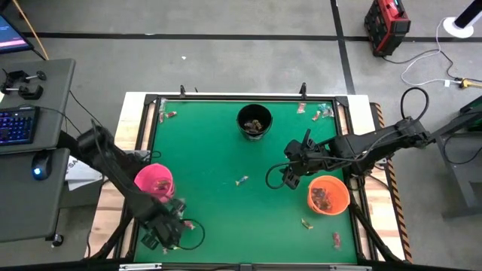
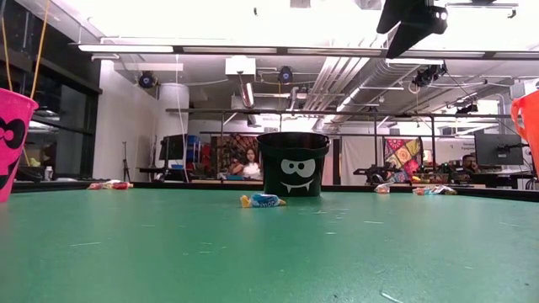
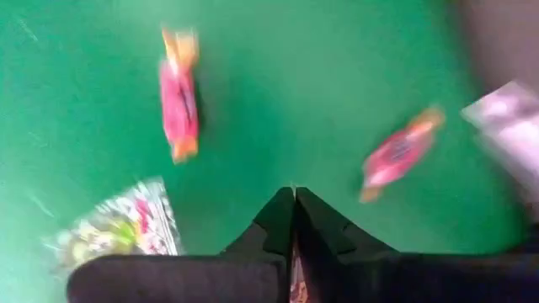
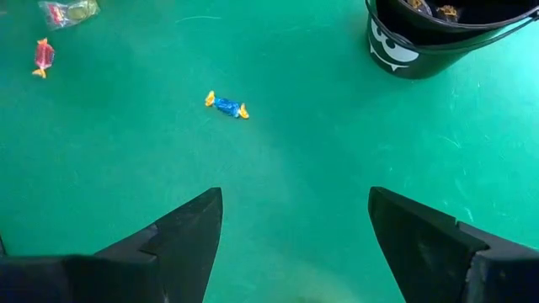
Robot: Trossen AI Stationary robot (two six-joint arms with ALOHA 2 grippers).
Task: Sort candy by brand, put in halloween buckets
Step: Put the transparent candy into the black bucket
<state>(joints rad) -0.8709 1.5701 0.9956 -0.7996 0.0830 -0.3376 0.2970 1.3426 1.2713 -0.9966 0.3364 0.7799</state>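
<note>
Looking down on the green felt-covered table [image 1: 226,150], we see our left gripper [image 1: 172,229] low at the near left corner, just in front of the small round pink plastic bucket [image 1: 153,181]. Its dark fingers [image 3: 316,227] are pressed together tip to tip; a sliver of reddish wrapper shows between them lower down, but we cannot tell whether a sweet is truly pinched there. Ahead of those fingers lie two red-wrapped candies with orange twisted ends [image 3: 178,94], apart from each other, and a clear crinkly packet with colourful contents [image 3: 118,225] close by.

Our right gripper [image 1: 282,177] hangs above the middle-right of the table, just beside the small round orange plastic bucket [image 1: 328,196], which holds several sweets. Its fingers [image 4: 181,231] are spread wide with nothing between them.

The small round black plastic bucket with a cartoon face [image 2: 293,164] stands at the far middle, with candy inside. A lone blue-wrapped candy with yellow ends [image 4: 226,105] lies on the open felt near the table's centre, in front of the black bucket. More wrapped sweets [image 1: 316,113] sit scattered at the far right corner, some at the far left corner, and a few near the front right edge.
</note>
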